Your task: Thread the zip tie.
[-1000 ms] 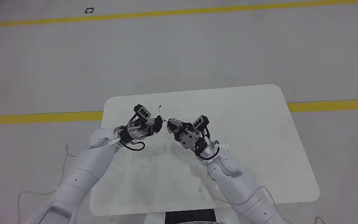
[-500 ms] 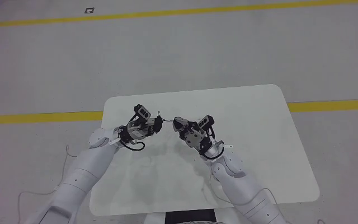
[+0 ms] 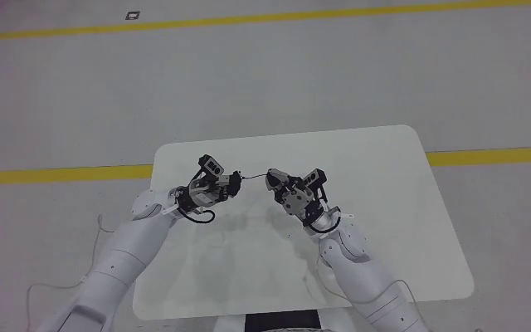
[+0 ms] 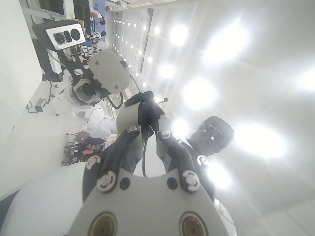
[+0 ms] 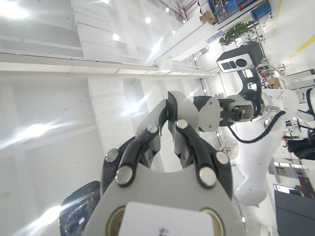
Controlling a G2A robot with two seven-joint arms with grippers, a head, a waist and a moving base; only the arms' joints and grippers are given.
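A thin black zip tie (image 3: 253, 175) spans the short gap between my two grippers above the white table (image 3: 382, 207). My left gripper (image 3: 236, 184) is shut on it. In the left wrist view the strap (image 4: 144, 153) runs back between the closed fingers of the left gripper (image 4: 147, 109), and a short end with a small block sticks out past the tips. My right gripper (image 3: 272, 176) faces the left one from the right, with its pads pressed together (image 5: 169, 104) on the tie's other end. The tie itself is hidden in the right wrist view.
The table is bare around both arms, with its rounded far edge (image 3: 290, 135) behind the grippers. Grey floor with yellow lines (image 3: 75, 174) lies beyond it.
My right gripper has moved right, away from the left one. The zip tie's free end, which stood up above the left gripper, is now drawn out level between the two.
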